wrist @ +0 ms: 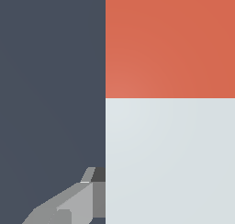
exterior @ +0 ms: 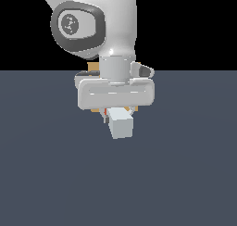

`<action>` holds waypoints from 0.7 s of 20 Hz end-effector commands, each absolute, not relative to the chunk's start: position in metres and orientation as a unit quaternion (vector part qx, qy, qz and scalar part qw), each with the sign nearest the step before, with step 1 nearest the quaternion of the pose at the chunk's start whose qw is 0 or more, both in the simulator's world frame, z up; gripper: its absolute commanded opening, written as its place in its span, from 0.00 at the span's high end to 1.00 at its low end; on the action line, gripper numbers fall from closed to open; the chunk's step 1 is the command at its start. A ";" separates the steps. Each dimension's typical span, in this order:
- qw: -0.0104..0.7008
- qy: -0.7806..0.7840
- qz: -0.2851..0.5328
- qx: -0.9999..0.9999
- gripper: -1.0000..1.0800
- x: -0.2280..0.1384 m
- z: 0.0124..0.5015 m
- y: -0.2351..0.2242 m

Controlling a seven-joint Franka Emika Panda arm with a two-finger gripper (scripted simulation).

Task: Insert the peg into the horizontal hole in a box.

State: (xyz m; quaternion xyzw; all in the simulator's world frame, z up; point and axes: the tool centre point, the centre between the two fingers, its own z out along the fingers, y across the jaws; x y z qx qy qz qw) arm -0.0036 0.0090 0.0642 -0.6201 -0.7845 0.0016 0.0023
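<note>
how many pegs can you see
1. The peg is under the gripper, its white end facing the exterior camera; the wrist view shows its red-orange and white parts. Others could sit hidden behind the arm.

My exterior view faces the arm head-on from slightly above the surface (exterior: 46, 174), at mid range. My wrist view looks down, very close. Both share the peg (exterior: 121, 124), which fills half the wrist picture.

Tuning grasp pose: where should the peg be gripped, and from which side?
On the white part of the peg, from above, jaws across its flat sides. That leaves the red-orange end free. The gripper appears to sit over it like this already; finger contact isn't clearly visible.
</note>
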 end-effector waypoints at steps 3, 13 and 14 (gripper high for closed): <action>0.000 -0.762 0.000 -0.648 1.00 -0.015 0.077 0.030; 0.000 -0.734 0.000 -0.679 1.00 -0.028 0.089 0.057; 0.000 -0.732 0.000 -0.681 1.00 -0.028 0.090 0.058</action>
